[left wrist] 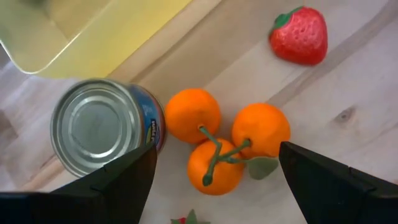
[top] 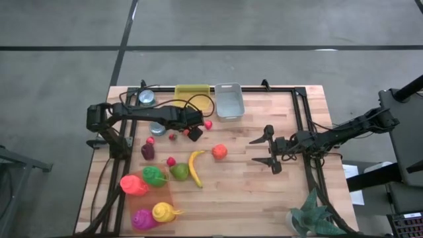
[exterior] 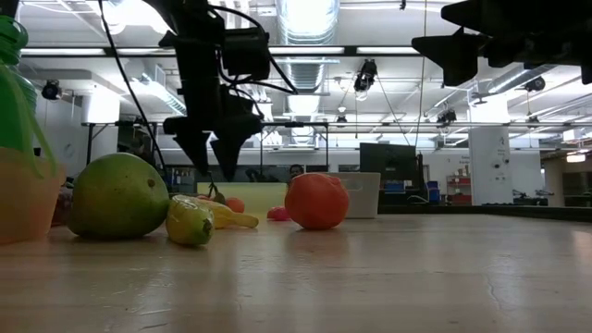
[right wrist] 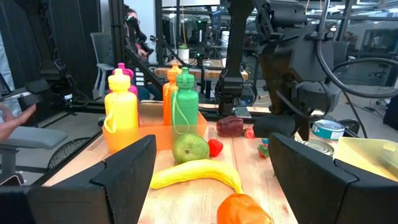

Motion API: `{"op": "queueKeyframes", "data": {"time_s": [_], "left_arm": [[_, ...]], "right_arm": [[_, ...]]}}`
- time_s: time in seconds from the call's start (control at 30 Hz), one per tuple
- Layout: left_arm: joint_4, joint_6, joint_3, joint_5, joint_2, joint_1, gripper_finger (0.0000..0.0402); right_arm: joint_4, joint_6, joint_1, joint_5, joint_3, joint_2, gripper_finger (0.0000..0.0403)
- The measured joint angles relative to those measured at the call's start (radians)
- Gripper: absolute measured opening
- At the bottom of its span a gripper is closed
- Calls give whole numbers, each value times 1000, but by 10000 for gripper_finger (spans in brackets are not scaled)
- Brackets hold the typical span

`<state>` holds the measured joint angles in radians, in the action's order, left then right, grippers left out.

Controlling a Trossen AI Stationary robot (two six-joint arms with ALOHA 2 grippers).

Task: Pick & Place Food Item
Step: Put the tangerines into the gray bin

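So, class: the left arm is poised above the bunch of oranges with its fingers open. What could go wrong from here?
1. The can stands right beside the orange cluster; a left gripper finger coming down could knock it over.
2. The three oranges join only by thin stems, so a pinch on one may slip or let the others swing.
3. The strawberry lies close by and might get nudged away.

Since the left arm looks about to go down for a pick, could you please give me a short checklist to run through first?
1. Left gripper open: ok.
2. Orange cluster between its fingers: ok.
3. Can clear of the near finger: not ok, it sits right beside it.
4. Strawberry out of the way: ok.
5. Right gripper open, parked apart from the food: ok.
6. Target bin known: cannot tell.
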<state>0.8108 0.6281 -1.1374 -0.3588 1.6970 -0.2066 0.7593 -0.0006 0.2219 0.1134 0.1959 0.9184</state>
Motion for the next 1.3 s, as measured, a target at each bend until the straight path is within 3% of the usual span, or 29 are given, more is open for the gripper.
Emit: {"op": "queueKeyframes", "data": {"time_s": [0.83,1.3], "left_arm": [[-116,-3,84,6,3,-6,338],[-142,-2,97,0,3,-11,210]], "right_arm": [[0,0,0,0,0,0,306],[0,0,0,0,0,0,306]]}}
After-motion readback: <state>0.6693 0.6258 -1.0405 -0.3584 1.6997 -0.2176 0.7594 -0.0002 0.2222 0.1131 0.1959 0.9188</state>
